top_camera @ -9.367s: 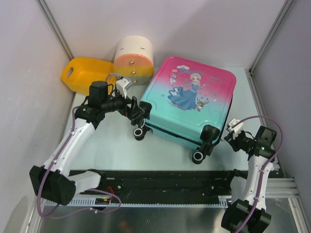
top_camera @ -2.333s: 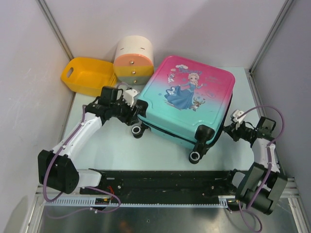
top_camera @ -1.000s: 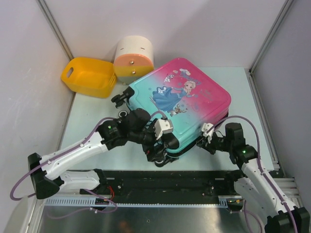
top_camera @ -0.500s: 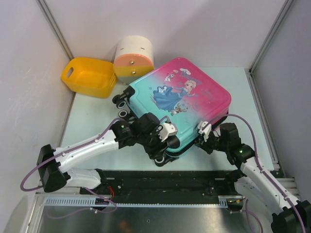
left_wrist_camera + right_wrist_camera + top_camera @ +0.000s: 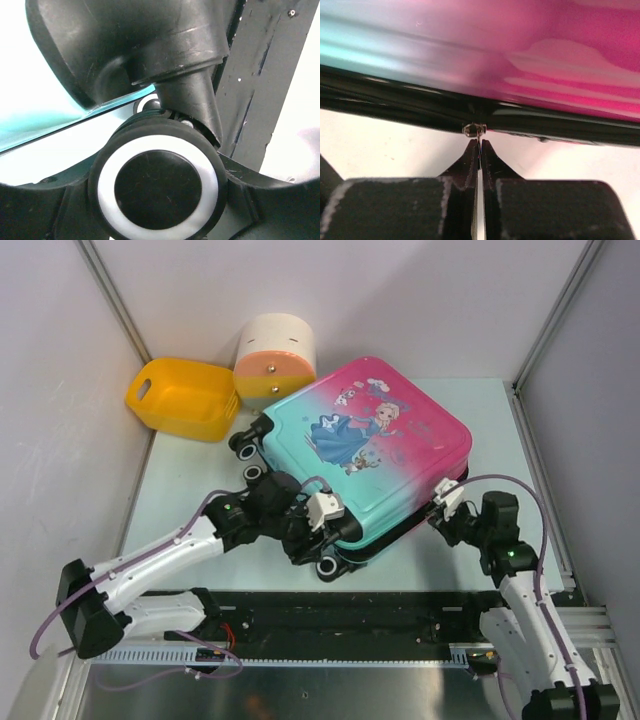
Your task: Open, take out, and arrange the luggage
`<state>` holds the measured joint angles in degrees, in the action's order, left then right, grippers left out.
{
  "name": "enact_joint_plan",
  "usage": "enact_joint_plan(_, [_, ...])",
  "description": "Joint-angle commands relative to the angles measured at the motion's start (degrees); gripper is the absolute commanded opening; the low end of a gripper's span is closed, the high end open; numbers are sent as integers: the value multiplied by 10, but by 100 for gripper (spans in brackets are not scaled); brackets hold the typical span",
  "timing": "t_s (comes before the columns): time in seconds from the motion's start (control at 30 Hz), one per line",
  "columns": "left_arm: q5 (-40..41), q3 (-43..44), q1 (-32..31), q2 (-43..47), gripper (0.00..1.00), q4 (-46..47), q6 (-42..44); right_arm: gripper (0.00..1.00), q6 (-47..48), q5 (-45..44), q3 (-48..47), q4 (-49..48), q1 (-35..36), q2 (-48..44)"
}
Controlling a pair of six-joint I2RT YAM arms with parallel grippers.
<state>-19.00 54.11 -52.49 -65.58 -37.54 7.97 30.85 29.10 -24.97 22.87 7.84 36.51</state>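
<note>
Pinching the small metal zip pull [image 5: 475, 131] with my right gripper [image 5: 479, 146]: tips are closed flat together on it, right at the black zip edge [image 5: 420, 102] of the large teal-to-pink hard-shell suitcase [image 5: 380, 455] with the cartoon princess print. The shell fills the view above the tips. My left gripper [image 5: 320, 556] sits at the suitcase's near corner, with the black-and-white caster wheel [image 5: 157, 187] between the fingers [image 5: 265, 200], one each side, close against it. Clamped or not, can't tell. Suitcase lies on the pale teal table [image 5: 190, 490], print up, turned diagonal, between both arms. Its far-left wheels are near the yellow plastic basket [image 5: 180, 395] and the cream-orange-yellow round drawer box [image 5: 275, 355]. Lettering above the princess is too small to read.
</note>
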Motion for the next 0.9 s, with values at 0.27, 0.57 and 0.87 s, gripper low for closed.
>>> enact_joint_plan(0.27, [10, -12, 111, 58, 37, -69, 138, 0, 163, 188, -70, 20, -232, 76])
enact_joint_plan(0.57, [148, 15, -23, 96, 82, -65, 105, 0, 151, 198, -70, 58, -186, 51])
enact_joint_plan(0.87, [136, 74, -62, 55, 80, -71, 28, 0, 134, 187, -70, 38, -179, 62])
